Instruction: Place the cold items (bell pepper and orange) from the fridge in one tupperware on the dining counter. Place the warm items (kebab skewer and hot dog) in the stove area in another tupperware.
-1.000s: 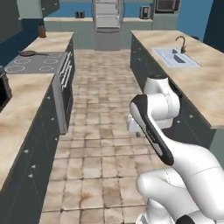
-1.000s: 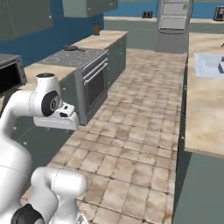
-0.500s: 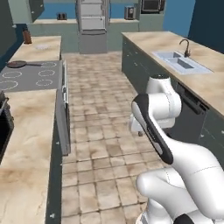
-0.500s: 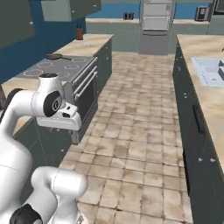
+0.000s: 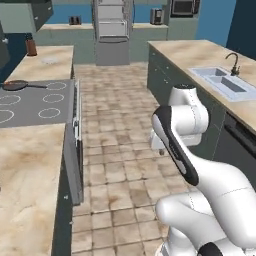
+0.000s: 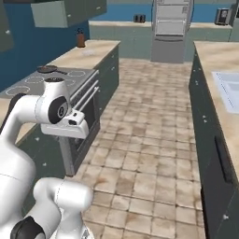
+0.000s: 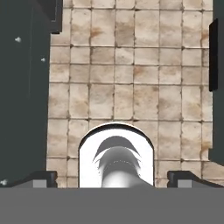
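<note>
Gripper (image 7: 112,177) is spread wide, nothing held; fridge (image 5: 111,31) far ahead, cabinets (image 7: 24,87) close alongside could be clipped in transit

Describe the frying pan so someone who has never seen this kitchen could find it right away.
Look at the long counter on the robot's left, where the grey stove top is set into the tan surface. The frying pan lies on its far left corner, handle pointing right. It is the sole dark, flat thing there; the brown bottle beyond stands upright.
</note>
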